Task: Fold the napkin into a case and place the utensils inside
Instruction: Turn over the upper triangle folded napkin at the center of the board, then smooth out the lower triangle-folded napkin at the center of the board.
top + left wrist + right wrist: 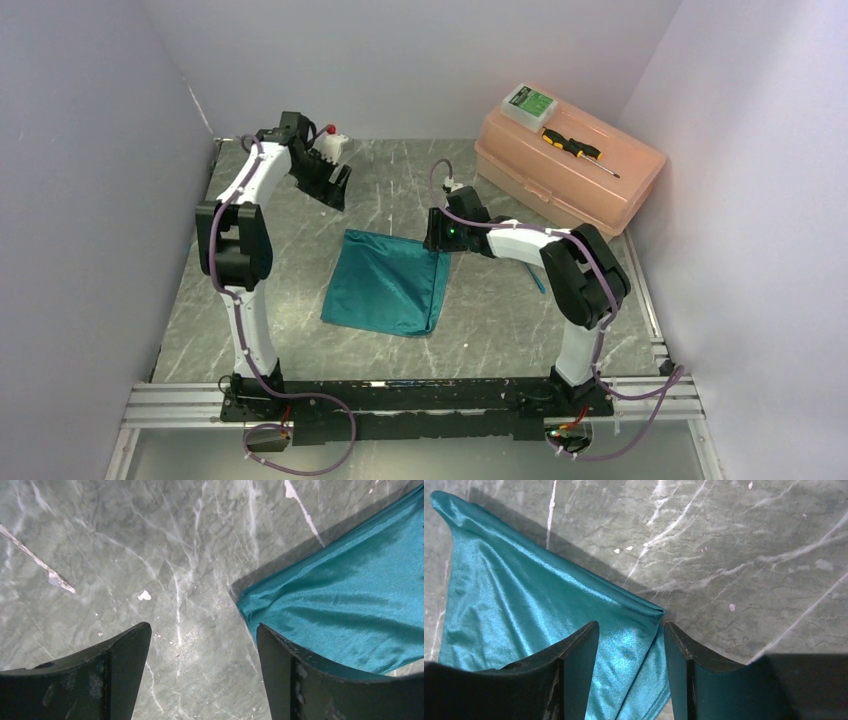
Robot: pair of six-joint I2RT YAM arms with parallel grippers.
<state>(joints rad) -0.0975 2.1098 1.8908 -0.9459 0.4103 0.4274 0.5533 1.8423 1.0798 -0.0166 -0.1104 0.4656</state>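
The teal napkin (385, 282) lies folded flat in the middle of the table, roughly square. My right gripper (441, 236) is open over its far right corner; in the right wrist view (631, 636) the jaws straddle the doubled cloth corner (524, 605), with the fingers (583, 647) not closed on it. My left gripper (335, 186) is open and empty, raised over bare table beyond the napkin's far left corner; the left wrist view (202, 632) shows that corner (350, 595) to the right. A thin blue utensil (538, 281) peeks out beneath the right arm. The white sticks are out of view.
A peach toolbox (600, 185) stands at the back right with a yellow-and-black screwdriver (575, 148) and a small green-labelled box (528, 103) on its lid. The small white piece with a red tip (334, 142) is part of the left arm's wrist. Walls close both sides.
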